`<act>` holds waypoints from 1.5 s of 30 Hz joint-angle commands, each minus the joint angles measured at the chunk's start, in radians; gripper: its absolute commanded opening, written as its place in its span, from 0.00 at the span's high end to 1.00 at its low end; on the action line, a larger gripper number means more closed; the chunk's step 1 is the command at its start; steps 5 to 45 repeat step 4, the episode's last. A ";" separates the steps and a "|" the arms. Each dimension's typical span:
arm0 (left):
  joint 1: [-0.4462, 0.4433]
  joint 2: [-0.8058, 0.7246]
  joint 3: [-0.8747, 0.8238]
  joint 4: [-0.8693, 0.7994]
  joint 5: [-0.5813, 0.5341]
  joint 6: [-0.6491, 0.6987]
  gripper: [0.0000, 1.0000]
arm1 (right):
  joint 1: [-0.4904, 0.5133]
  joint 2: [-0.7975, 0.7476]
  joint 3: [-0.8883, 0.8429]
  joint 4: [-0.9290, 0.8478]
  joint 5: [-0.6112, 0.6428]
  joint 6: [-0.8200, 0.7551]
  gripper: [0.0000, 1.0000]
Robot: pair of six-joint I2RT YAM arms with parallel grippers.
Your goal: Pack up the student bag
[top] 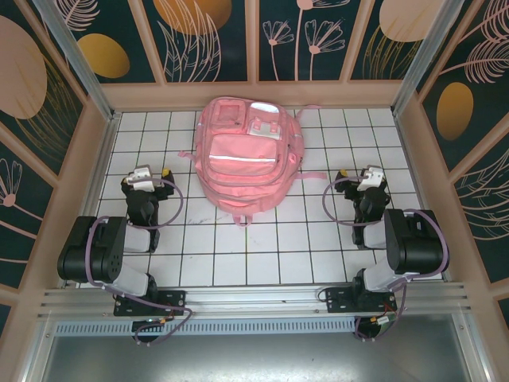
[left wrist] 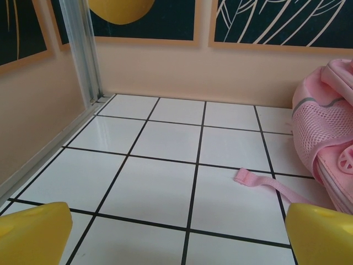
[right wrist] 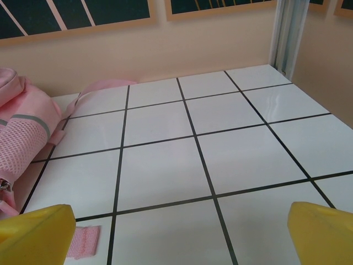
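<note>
The pink student bag [top: 242, 155] lies flat in the middle of the tiled table, its white reflective stripe and front pockets facing up. In the left wrist view its mesh side [left wrist: 325, 130] fills the right edge, and a loose pink strap [left wrist: 259, 182] trails over a tile. The right wrist view catches the bag [right wrist: 25, 124] at the left, with a strap end [right wrist: 83, 242] near the bottom. My left gripper [top: 153, 177] rests left of the bag and stands open, yellow fingertips [left wrist: 33, 232] wide apart over bare tile. My right gripper [top: 359, 177] rests right of the bag, also open, holding nothing.
The white tiled table [top: 302, 239] is enclosed by beige walls with dark leaf-pattern panels. An aluminium post [left wrist: 83, 52] marks the back left corner, another post [right wrist: 287, 33] the back right. Bare tiles lie in front of the bag between the arms.
</note>
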 commanded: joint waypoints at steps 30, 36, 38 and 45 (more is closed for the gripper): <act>0.005 0.009 0.014 0.008 0.016 -0.010 0.01 | -0.005 0.009 0.007 0.033 -0.064 0.003 0.01; 0.005 0.009 0.014 0.008 0.016 -0.010 0.01 | -0.005 0.009 0.007 0.033 -0.064 0.003 0.01; 0.005 0.009 0.014 0.008 0.016 -0.010 0.01 | -0.005 0.009 0.007 0.033 -0.064 0.003 0.01; 0.005 0.009 0.014 0.008 0.016 -0.010 0.01 | -0.005 0.009 0.007 0.033 -0.064 0.003 0.01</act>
